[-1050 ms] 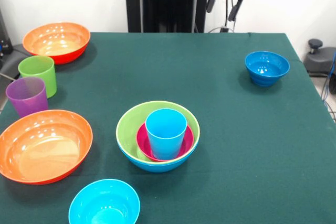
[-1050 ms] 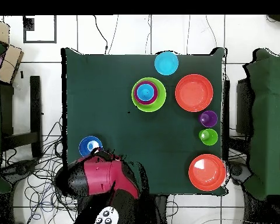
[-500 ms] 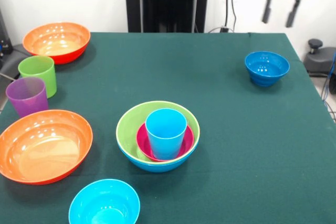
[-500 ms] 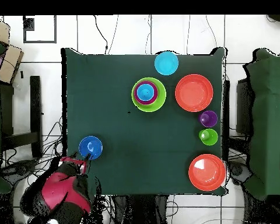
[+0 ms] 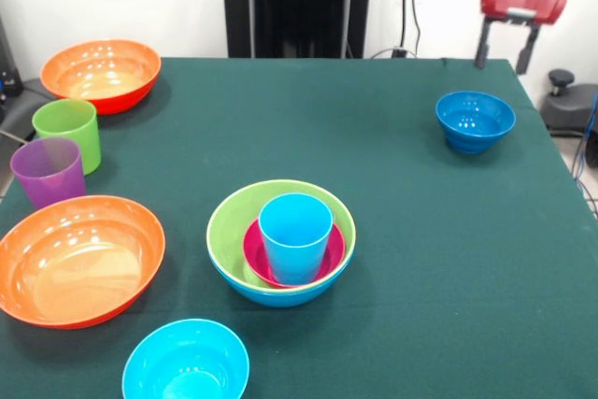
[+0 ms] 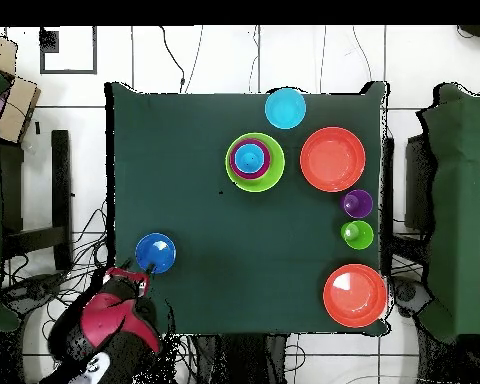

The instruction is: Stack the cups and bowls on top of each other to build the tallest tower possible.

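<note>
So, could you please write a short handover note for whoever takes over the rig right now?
Gripper: open, empty, raised beyond the dark blue bowl.
Tower: blue bowl, lime green bowl, magenta bowl, with the light blue cup on top.
Loose: two orange bowls, cyan bowl, green cup, purple cup.
Left: stack all of these.

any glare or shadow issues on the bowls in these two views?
Front view: bright glare patches inside both orange bowls, smaller highlights on the dark blue bowl; soft shadows fall beside each bowl on the green cloth. Overhead view: lighting is flatter, one orange bowl shows a bright glare patch, the other only faint sheen, and shadows are barely visible.
</note>
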